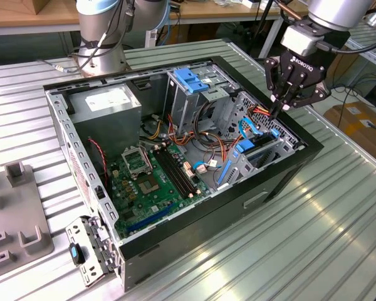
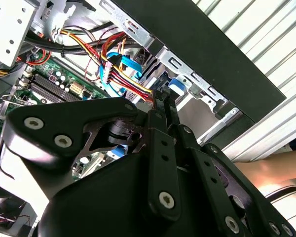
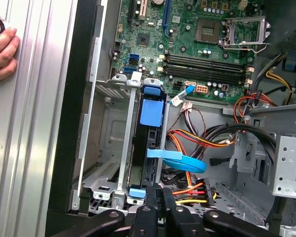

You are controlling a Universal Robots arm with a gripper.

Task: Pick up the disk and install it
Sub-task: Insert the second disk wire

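The disk (image 3: 139,138) stands on edge in the drive bay at the case's front corner, blue rails and a blue tab (image 3: 152,111) along its top. In the exterior view the disk (image 1: 249,150) sits low in the bay on that view's right. My gripper (image 1: 277,113) hangs just above the bay's far end, by the bundle of red, yellow and black wires (image 3: 187,190). Its fingers (image 3: 153,205) are nearly closed with some of the wires between them. In the second wrist view the gripper (image 2: 164,101) points down at the bay's metal frame.
The open computer case (image 1: 282,182) lies on a ribbed metal table, motherboard (image 1: 153,179) in its floor and a grey power-supply box (image 1: 106,103) at the back. A flat blue cable (image 3: 180,159) loops over the disk. A person's hand (image 3: 1,49) rests on the table beside the case.
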